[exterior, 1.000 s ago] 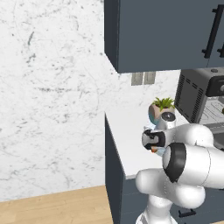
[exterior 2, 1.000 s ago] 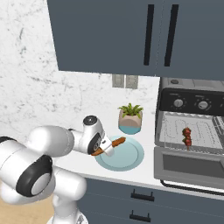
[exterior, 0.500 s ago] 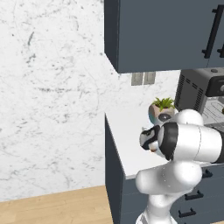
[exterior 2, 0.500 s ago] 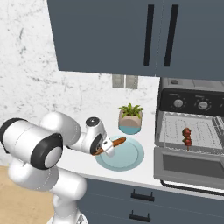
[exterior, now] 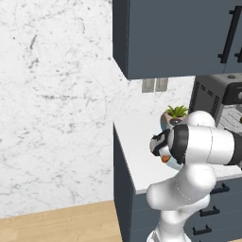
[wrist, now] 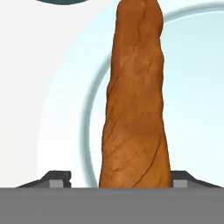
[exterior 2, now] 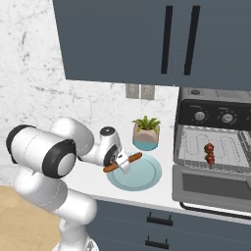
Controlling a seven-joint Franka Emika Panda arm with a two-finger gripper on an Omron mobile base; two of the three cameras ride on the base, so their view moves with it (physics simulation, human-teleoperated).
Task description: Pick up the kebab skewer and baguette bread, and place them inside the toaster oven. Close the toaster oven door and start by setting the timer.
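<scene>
The baguette bread (wrist: 133,100), a long orange-brown loaf, lies on a light-blue plate (wrist: 197,87). My gripper (wrist: 120,177) straddles its middle. The fingertips (wrist: 57,177) stand a little apart from its sides, so the gripper is open. From the right base, the gripper (exterior 2: 121,165) is low over the baguette (exterior 2: 131,158) on the plate (exterior 2: 142,177). The kebab skewer (exterior 2: 210,154) rests on the wire rack inside the toaster oven (exterior 2: 215,115). The toaster oven door (exterior 2: 211,187) hangs open and flat. From the left base, the gripper (exterior: 161,152) shows by the arm.
A potted plant (exterior 2: 146,133) in a blue pot stands just behind the plate, close to the oven's left side. Dark blue cabinets (exterior 2: 147,39) hang overhead. The counter's front edge (exterior 2: 122,200) runs just before the plate, and a marble wall lies behind.
The arm's elbow has swung round. The hand has stayed at the baguette on the plate. Skewer, plate and oven have not moved.
</scene>
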